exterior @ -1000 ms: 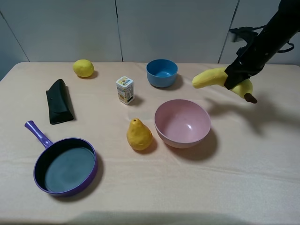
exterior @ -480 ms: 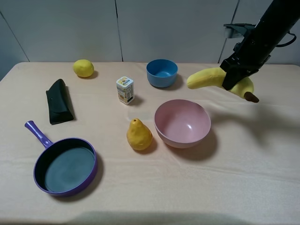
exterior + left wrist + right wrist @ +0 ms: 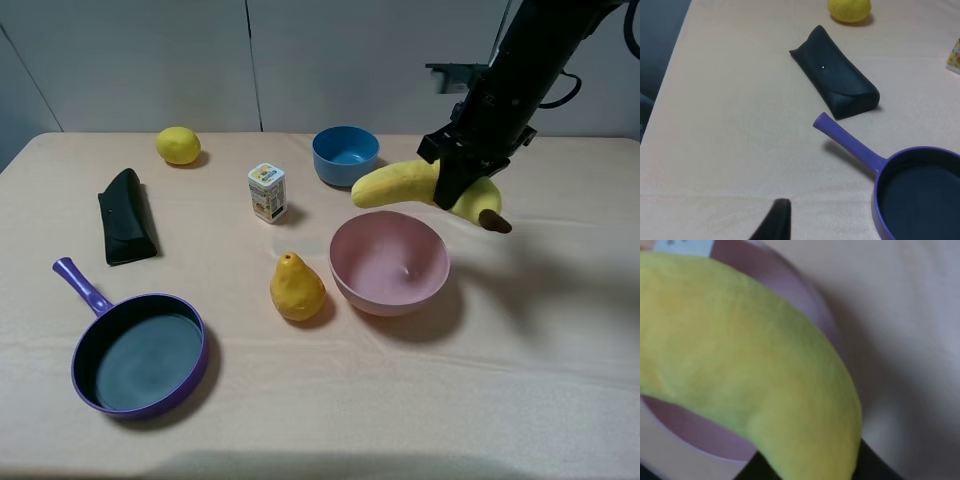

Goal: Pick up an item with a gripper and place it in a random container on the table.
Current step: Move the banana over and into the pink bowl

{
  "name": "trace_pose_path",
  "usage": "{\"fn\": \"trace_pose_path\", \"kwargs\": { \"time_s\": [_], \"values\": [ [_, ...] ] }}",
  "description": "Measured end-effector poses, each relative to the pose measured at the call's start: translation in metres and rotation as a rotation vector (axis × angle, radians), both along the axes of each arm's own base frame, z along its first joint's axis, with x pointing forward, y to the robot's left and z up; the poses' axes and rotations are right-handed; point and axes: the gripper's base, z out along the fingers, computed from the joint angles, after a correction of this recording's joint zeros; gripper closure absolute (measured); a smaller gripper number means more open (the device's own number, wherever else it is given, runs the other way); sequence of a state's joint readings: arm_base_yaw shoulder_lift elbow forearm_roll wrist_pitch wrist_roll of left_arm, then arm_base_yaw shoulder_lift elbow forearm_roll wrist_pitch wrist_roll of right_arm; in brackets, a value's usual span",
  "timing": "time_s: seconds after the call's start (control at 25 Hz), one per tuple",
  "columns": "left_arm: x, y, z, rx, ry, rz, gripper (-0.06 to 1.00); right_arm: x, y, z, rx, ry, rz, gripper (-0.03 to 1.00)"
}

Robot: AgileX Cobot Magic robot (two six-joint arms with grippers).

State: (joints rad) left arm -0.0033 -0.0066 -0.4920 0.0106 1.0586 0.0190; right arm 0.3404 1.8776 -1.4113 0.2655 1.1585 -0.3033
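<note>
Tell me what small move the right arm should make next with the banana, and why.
Probably shift slightly toward the bowl's centre, then lower. The right gripper holds the banana in the air, seemingly above the far rim of the pink bowl, with the stem end out past the bowl's right edge. Released here, it might tip out.

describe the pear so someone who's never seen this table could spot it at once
On the beige table, find the pink bowl near the middle; the pear stands just left of it in the high view. Unlike the round lemon at the back and the long banana held in the air, it is a squat yellow fruit with a narrow top.
</note>
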Motion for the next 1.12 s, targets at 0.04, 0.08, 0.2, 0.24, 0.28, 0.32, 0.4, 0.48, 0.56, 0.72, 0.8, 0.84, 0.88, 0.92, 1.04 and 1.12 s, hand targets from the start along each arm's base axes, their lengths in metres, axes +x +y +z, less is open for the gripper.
{"fn": "trace_pose_path", "kwargs": {
  "time_s": [0.04, 0.08, 0.2, 0.24, 0.28, 0.32, 0.4, 0.48, 0.56, 0.72, 0.8, 0.84, 0.88, 0.92, 1.04, 1.12],
  "values": [
    [0.000, 0.000, 0.000, 0.000, 0.000, 0.000, -0.02, -0.003, 0.006, 0.000, 0.001, 0.001, 0.006, 0.86],
    [0.000, 0.000, 0.000, 0.000, 0.000, 0.000, -0.02, -0.005, 0.012, 0.000, 0.002, 0.001, 0.009, 0.86],
    [0.000, 0.000, 0.000, 0.000, 0.000, 0.000, -0.02, -0.010, 0.027, 0.000, 0.008, -0.014, 0.014, 0.86],
    [0.000, 0.000, 0.000, 0.000, 0.000, 0.000, -0.02, -0.011, 0.031, 0.000, 0.010, -0.018, 0.017, 0.86],
    [0.000, 0.000, 0.000, 0.000, 0.000, 0.000, -0.02, -0.012, 0.034, 0.000, 0.012, -0.024, 0.018, 0.86],
    [0.000, 0.000, 0.000, 0.000, 0.000, 0.000, -0.02, -0.012, 0.036, -0.001, 0.014, -0.032, 0.018, 0.86],
    [0.000, 0.000, 0.000, 0.000, 0.000, 0.000, -0.02, -0.014, 0.038, -0.005, 0.016, -0.040, 0.016, 0.86],
    [0.000, 0.000, 0.000, 0.000, 0.000, 0.000, -0.02, -0.016, 0.037, -0.012, 0.015, -0.037, 0.006, 0.86],
    [0.000, 0.000, 0.000, 0.000, 0.000, 0.000, -0.02, -0.020, 0.035, -0.021, 0.006, -0.023, -0.004, 0.86],
    [0.000, 0.000, 0.000, 0.000, 0.000, 0.000, -0.02, -0.027, 0.031, -0.037, -0.004, -0.016, -0.022, 0.86],
    [0.000, 0.000, 0.000, 0.000, 0.000, 0.000, -0.02, -0.029, 0.029, -0.043, -0.014, -0.023, -0.024, 0.86],
    [0.000, 0.000, 0.000, 0.000, 0.000, 0.000, -0.02, -0.029, 0.028, -0.045, -0.019, -0.030, -0.026, 0.86],
    [0.000, 0.000, 0.000, 0.000, 0.000, 0.000, -0.02, -0.029, 0.027, -0.047, -0.022, -0.038, -0.027, 0.86],
    [0.000, 0.000, 0.000, 0.000, 0.000, 0.000, -0.02, -0.029, 0.027, -0.048, -0.026, -0.047, -0.024, 0.86],
    [0.000, 0.000, 0.000, 0.000, 0.000, 0.000, -0.02, -0.027, 0.025, -0.049, -0.040, -0.082, -0.015, 0.86],
    [0.000, 0.000, 0.000, 0.000, 0.000, 0.000, -0.02, -0.025, 0.025, -0.049, -0.047, -0.099, -0.020, 0.86]
  ]
}}
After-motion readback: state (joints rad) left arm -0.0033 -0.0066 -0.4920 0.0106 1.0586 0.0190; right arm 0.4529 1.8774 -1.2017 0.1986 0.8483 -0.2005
